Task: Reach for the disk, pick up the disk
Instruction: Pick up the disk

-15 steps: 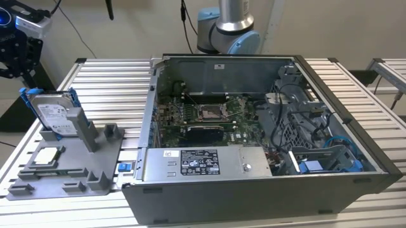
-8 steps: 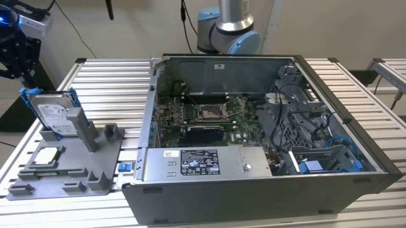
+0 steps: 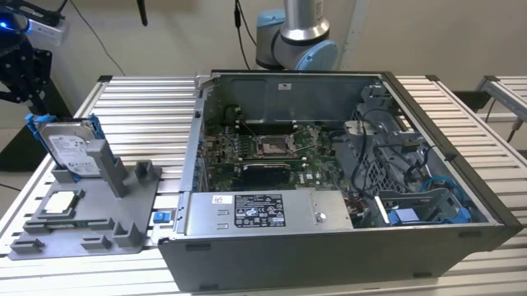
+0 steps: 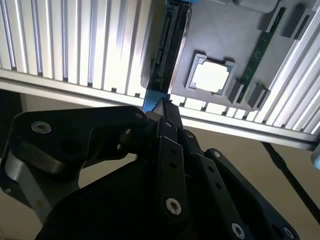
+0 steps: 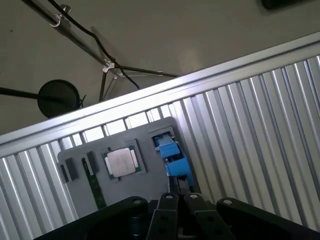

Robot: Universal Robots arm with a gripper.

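Note:
The disk (image 3: 68,150) stands on edge in a grey holder (image 3: 99,216) at the exterior view's left. It is silver-grey with a white label and blue rails. My black gripper (image 3: 18,80) hangs above and to the exterior view's left of it, its fingertips right at a blue rail. In the second wrist view the disk (image 4: 169,45) appears edge-on beyond my gripper (image 4: 162,106), whose fingers lie together with nothing between them. In the first wrist view the disk's blue rail (image 5: 173,156) sits just past my gripper (image 5: 181,196).
A small square silver-topped chip (image 3: 61,203) lies in the holder beside the disk, also in both wrist views (image 4: 212,76) (image 5: 121,162). A green memory stick (image 4: 257,55) lies next to it. An open computer case (image 3: 329,185) fills the slatted table's (image 3: 140,111) middle.

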